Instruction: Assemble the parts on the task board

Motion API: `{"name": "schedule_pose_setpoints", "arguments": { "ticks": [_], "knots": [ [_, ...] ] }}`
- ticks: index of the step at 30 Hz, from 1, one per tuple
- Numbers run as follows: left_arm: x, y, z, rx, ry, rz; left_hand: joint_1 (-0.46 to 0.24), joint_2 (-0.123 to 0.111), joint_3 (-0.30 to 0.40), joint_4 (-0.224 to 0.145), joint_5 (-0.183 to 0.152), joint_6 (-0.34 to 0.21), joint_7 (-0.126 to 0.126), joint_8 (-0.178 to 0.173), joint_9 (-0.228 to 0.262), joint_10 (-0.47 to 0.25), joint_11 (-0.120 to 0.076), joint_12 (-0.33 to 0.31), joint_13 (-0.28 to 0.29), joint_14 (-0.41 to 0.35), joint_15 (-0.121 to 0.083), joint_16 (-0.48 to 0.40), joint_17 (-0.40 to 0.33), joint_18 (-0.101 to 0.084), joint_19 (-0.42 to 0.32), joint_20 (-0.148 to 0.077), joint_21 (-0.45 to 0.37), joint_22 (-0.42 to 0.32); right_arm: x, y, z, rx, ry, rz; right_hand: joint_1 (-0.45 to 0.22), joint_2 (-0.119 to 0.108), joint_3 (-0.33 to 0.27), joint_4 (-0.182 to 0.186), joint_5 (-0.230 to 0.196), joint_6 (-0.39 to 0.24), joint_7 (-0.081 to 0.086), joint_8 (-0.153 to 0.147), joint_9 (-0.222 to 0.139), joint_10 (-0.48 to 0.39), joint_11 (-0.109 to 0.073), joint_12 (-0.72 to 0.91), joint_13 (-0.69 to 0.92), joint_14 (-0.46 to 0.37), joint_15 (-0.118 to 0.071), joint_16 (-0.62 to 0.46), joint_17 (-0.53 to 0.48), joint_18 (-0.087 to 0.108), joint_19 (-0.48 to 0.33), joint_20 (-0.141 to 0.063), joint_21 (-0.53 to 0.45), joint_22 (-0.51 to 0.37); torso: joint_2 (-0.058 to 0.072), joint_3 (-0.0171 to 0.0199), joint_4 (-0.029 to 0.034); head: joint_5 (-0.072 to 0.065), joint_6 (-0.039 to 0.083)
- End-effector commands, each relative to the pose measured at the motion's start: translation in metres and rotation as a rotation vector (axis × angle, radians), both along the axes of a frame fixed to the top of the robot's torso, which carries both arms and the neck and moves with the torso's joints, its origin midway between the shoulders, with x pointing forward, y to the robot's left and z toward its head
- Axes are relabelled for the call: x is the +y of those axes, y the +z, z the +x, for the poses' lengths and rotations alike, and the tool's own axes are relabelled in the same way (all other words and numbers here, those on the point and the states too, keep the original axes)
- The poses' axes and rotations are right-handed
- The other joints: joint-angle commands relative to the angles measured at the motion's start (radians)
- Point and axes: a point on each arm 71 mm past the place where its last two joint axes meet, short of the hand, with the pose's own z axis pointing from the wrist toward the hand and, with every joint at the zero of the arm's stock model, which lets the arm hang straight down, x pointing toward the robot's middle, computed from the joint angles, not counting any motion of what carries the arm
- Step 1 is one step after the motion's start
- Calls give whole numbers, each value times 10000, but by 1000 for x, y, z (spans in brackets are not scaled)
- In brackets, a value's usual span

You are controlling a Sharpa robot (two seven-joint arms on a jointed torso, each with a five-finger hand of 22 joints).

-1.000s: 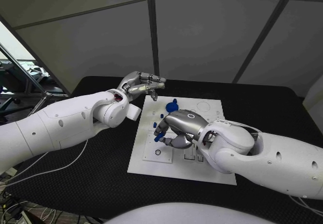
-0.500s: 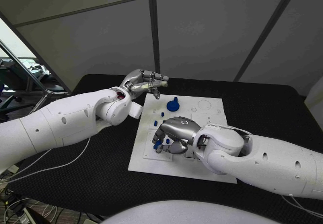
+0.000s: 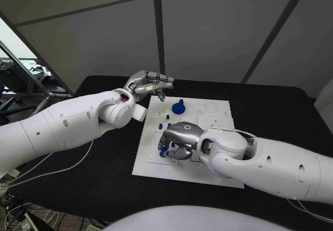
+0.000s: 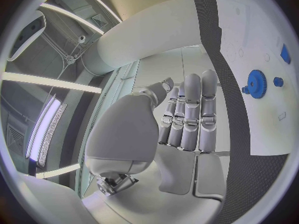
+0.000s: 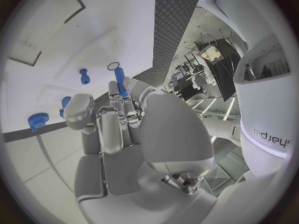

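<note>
Your right hand [image 3: 179,139] hovers low over the near-left part of the task board [image 3: 208,174], fingers curled around a slim blue peg [image 5: 120,81] whose tip juts out past the fingertips, just above a small ring-shaped socket [image 5: 112,65]. Your left hand [image 3: 147,85] waits beyond the board's far-left corner, fingers straight and together, holding nothing. A blue gear [image 3: 178,108] stands on the board between the two hands. The peg looks light, rigid and smooth, likely plastic; grip it along the shaft, leaving the tip free for seating.
</note>
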Motion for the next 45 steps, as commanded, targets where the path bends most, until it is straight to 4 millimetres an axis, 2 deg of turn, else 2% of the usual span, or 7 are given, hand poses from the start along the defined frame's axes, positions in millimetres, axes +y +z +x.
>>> {"name": "schedule_pose_setpoints", "arguments": {
  "ticks": [1,27,30,33,35,37,45],
  "knots": [
    [0,2,0,-6,-79,-72,-4,99,-58,-17,46,-101,4,-5,-2,-73,-6,32,-11,-26,25,-33,-16,-39,-57,32,-57,-16,1,-2,0,-51,89,-372,-56,-24,78,-2,45,10,74,-21,8,25,61,-62,-11,482,5,47,-3,-144,-47,13,4,-8,-1,4,-3,-6,-9],
    [1,1,0,21,-86,-58,-13,101,-71,-8,43,-109,8,-1,-1,-83,-2,46,-14,-28,29,-32,-30,-39,-55,34,-63,-19,4,-7,0,-181,138,-1101,-225,-86,23,46,1,-66,87,-109,-19,-16,85,-190,-18,465,34,23,-58,-126,-115,45,-58,-80,3,0,-1,16,-46],
    [1,1,0,24,-86,-57,-13,101,-71,-8,43,-109,8,-1,-1,-83,-2,46,-14,-28,29,-32,-30,-39,-55,34,-63,-19,6,-9,0,-147,208,-1033,-599,-316,-137,227,50,-574,249,-401,-149,-626,266,-525,-101,443,194,-12,-128,-115,-209,142,-167,-207,-6,-7,2,14,-52],
    [1,1,0,28,-89,-55,-13,101,-71,-8,43,-109,8,-1,-1,-83,-2,46,-14,-28,29,-32,-30,-39,-55,34,-63,-19,6,-10,-1,-145,208,-926,-792,-521,-368,313,-25,-1363,260,-417,-296,-1432,393,-507,-93,415,298,-42,-197,-60,-337,262,-338,-404,-9,-12,9,13,-48],
    [1,1,0,31,-93,-55,-13,101,-71,-8,43,-109,8,-1,-1,-83,-2,46,-14,-28,29,-32,-30,-39,-55,34,-63,-19,6,-10,-1,-170,192,-810,-823,-582,-567,322,-86,-1733,219,-417,-307,-1946,431,-510,-97,402,332,-51,-226,-15,-461,311,-514,-614,-8,-12,13,12,-46],
    [1,1,0,35,-92,-51,-13,101,-71,-8,43,-109,8,-1,-1,-83,-2,46,-14,-28,29,-32,-30,-39,-55,34,-63,-19,6,-9,-1,-232,167,-615,-806,-569,-916,326,-106,-2185,56,-396,-290,-2534,523,-438,-73,368,401,-95,-320,53,-654,380,-807,-957,-10,-4,5,20,-48],
    [2,1,0,52,-69,-33,-15,103,-79,-4,42,-115,9,2,0,-92,-1,55,-16,-29,31,-31,-40,-39,-55,37,-69,-22,3,-3,-1,-612,44,248,-616,-423,-1538,273,57,-2944,-246,-415,-308,-3294,646,-193,-62,211,503,-341,-758,183,-1044,483,-1415,-1655,-9,0,-3,12,-42]
  ]
}}
